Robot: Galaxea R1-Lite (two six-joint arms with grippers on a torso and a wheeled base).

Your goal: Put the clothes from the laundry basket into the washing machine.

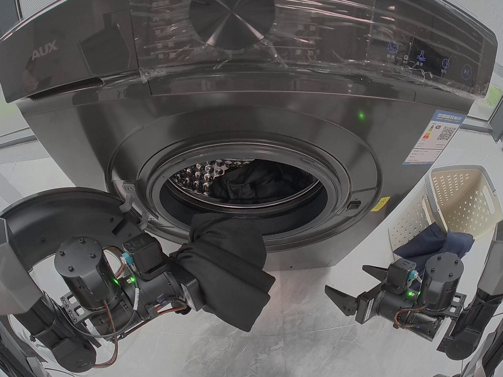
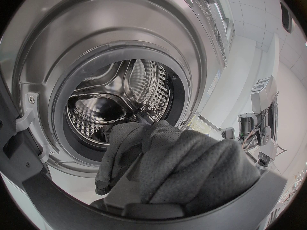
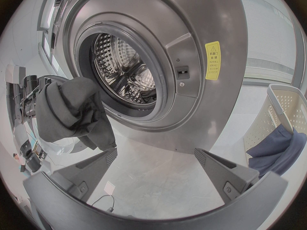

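Observation:
My left gripper (image 1: 196,289) is shut on a black garment (image 1: 230,268), held just below the washing machine's round opening (image 1: 241,195); the cloth (image 2: 179,163) drapes over the fingers and hides them. Another dark garment (image 1: 262,179) lies inside the drum. My right gripper (image 1: 348,291) hangs open and empty low on the right, its fingers (image 3: 96,166) spread above the floor. The cream laundry basket (image 1: 461,195) stands to the right of the machine, and a navy garment (image 1: 435,242) hangs over its rim. From the right wrist view the black garment (image 3: 70,112) hangs beside the opening.
The machine's door (image 1: 57,221) stands swung open at the left, close behind my left arm. Light marble floor (image 1: 314,315) lies between the two arms. A yellow warning label (image 3: 212,60) sits beside the door latch.

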